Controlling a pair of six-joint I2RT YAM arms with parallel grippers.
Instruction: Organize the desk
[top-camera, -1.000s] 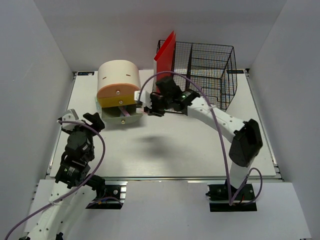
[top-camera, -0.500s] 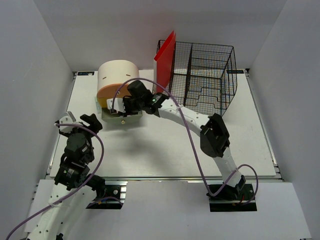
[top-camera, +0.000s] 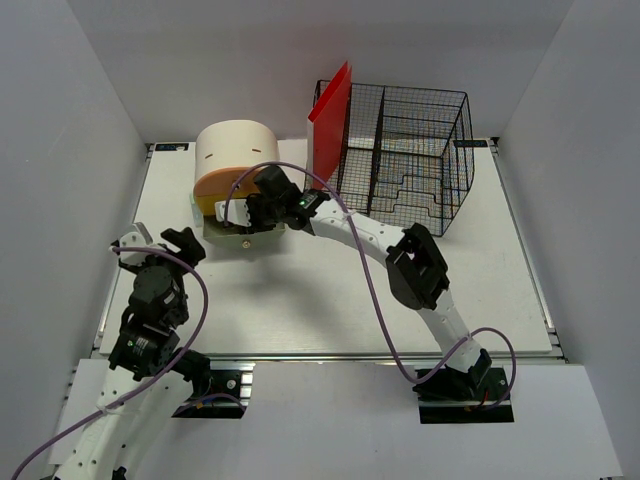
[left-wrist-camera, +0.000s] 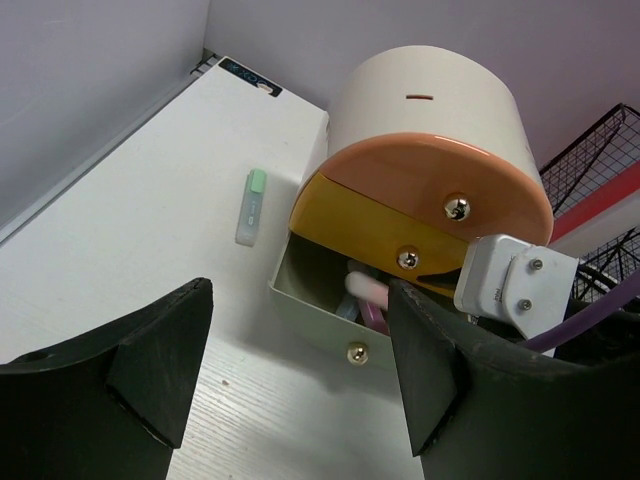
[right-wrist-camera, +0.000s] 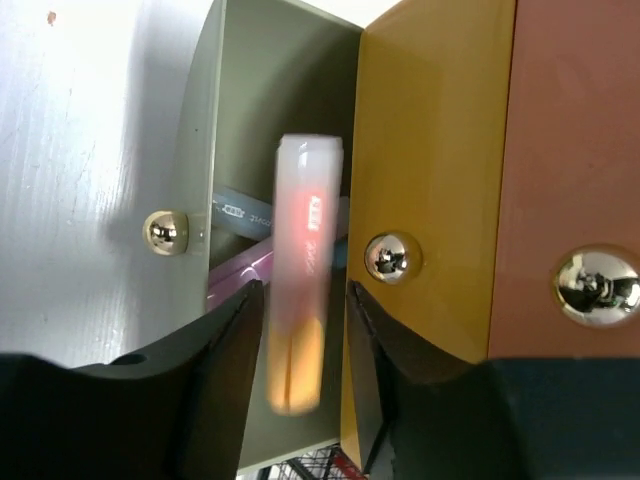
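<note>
We see the white desk (top-camera: 330, 300) spreading below both arms. The right gripper (top-camera: 252, 213) hangs over its 11 o'clock part, above the open bottom drawer (right-wrist-camera: 280, 90) of the rounded drawer box (top-camera: 236, 160). An orange marker (right-wrist-camera: 300, 290) sits blurred between its fingers, and we cannot tell whether they clamp it. The left gripper (left-wrist-camera: 300, 300) hovers at 8 o'clock, jaws spread wide, holding nothing.

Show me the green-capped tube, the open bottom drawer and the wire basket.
green-capped tube (left-wrist-camera: 251, 207), left wrist view, middle of its body.
open bottom drawer (left-wrist-camera: 312, 326), left wrist view, front panel.
wire basket (top-camera: 425, 190), top external view, near mesh wall.
</note>
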